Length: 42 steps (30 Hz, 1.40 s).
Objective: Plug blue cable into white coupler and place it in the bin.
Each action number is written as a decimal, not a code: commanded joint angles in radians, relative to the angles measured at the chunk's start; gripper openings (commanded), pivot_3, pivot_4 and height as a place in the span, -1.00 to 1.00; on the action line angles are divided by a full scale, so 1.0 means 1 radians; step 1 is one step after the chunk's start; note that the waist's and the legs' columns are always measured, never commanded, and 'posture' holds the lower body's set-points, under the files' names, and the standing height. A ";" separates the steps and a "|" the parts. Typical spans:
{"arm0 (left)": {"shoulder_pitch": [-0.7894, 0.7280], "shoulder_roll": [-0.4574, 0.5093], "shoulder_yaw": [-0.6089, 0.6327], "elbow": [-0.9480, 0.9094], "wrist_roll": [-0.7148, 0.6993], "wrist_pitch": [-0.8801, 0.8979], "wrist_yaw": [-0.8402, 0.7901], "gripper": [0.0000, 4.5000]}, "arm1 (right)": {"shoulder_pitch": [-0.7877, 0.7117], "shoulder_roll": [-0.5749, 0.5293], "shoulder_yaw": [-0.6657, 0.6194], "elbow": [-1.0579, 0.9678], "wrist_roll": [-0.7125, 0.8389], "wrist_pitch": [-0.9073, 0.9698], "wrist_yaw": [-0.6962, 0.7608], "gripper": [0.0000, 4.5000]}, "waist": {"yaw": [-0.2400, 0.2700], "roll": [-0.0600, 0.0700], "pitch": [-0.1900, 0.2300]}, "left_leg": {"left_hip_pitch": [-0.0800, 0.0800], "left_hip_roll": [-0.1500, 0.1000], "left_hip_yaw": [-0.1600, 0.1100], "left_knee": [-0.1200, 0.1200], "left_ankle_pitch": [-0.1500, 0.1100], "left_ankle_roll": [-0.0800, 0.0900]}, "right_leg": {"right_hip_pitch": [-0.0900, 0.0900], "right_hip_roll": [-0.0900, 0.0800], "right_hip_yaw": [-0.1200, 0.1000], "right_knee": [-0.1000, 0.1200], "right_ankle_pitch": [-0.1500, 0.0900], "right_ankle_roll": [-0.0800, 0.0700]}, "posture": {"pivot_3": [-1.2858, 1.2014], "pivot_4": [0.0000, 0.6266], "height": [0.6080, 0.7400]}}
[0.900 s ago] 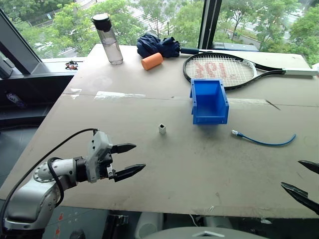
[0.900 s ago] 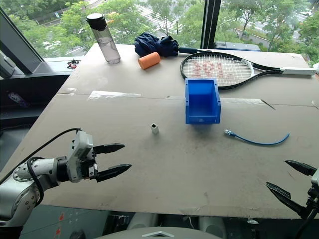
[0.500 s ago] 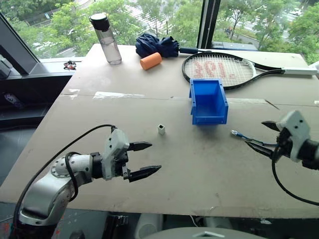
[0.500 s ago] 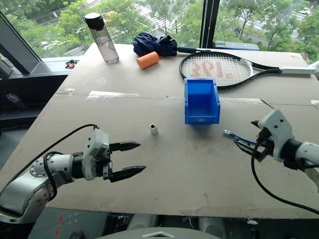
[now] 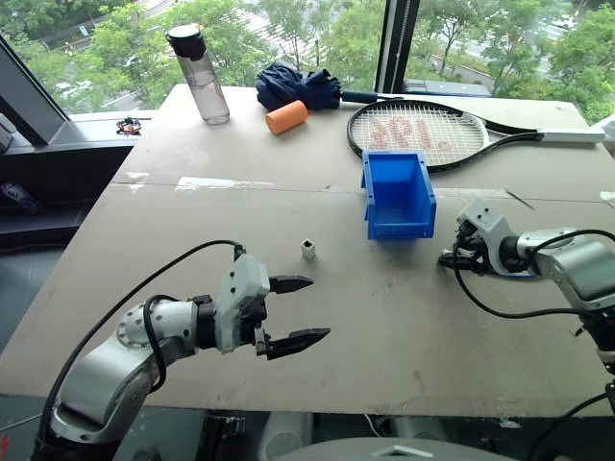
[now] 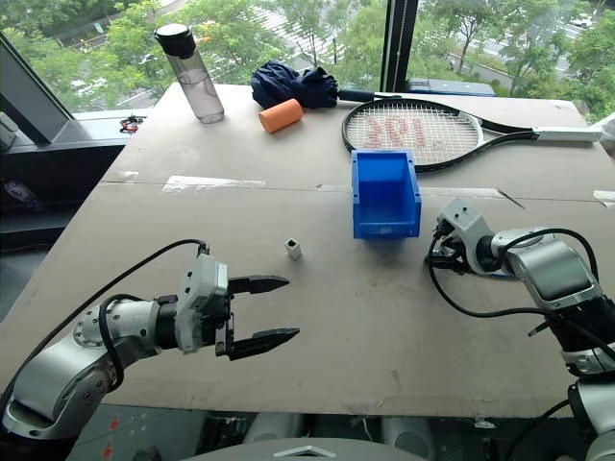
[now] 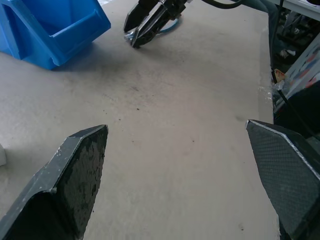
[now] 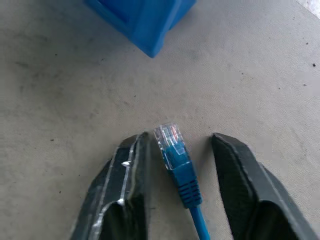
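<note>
The right gripper (image 8: 175, 155) straddles the blue cable's (image 8: 181, 172) clear plug on the table just beside the bin (image 5: 399, 192), jaws parted, nothing pinched yet. The left gripper (image 5: 300, 310) hangs wide open and empty near the white coupler (image 5: 308, 250). Closing off-centre could squirt the plug sideways or clamp its latch tab.

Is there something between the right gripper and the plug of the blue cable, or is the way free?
Nothing visible. The right gripper straddles the cable at its plug end, one finger on each side with a gap to the plug; only bare table lies around it.
</note>
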<state>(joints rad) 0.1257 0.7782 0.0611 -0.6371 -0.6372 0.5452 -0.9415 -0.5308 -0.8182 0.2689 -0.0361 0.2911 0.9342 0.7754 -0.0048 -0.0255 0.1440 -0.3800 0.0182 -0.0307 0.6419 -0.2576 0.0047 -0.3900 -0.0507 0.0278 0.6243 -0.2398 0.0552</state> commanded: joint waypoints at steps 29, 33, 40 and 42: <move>-0.424 -0.048 -0.327 0.241 0.241 0.014 -0.041 1.00 | 0.361 0.111 -0.131 -0.562 0.100 -0.294 0.043 0.78 | 0.015 0.001 0.000 | -0.003 -0.003 -0.005 0.001 0.000 0.000 | -0.001 -0.001 -0.004 0.002 0.002 0.005 | 0.03 -0.52 1.00; -0.565 -0.112 -0.427 0.379 0.325 0.001 -0.069 1.00 | 0.631 0.080 -0.299 -0.693 0.136 -0.318 0.027 0.78 | 0.018 0.002 0.000 | -0.001 -0.001 -0.004 0.002 0.000 0.000 | 0.000 0.001 -0.003 0.002 0.002 0.005 | 0.03 -0.52 1.00; -0.756 -0.204 -0.553 0.665 0.471 -0.128 -0.169 1.00 | 0.977 0.163 -0.472 -0.887 0.167 -0.340 -0.070 0.78 | 0.009 0.001 -0.001 | -0.002 -0.001 -0.003 0.004 0.000 0.000 | 0.001 0.002 -0.002 0.002 0.001 0.006 | 0.03 -0.52 1.00; -0.790 -0.226 -0.574 0.730 0.499 -0.166 -0.201 1.00 | 1.028 0.180 -0.476 -0.916 0.145 -0.354 -0.096 0.78 | 0.005 0.001 -0.001 | -0.002 -0.001 -0.003 0.005 0.000 0.000 | 0.001 0.003 -0.002 0.002 0.000 0.008 | 0.03 -0.52 1.00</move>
<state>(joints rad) -0.6338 0.5652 -0.4980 0.0559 -0.1645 0.4277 -1.1080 0.4718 -0.6533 -0.1781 -0.8937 0.4437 0.6098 0.7060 0.0003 -0.0246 0.1434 -0.3818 0.0177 -0.0342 0.6469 -0.2576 0.0048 -0.3889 -0.0482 0.0258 0.6264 -0.2399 0.0629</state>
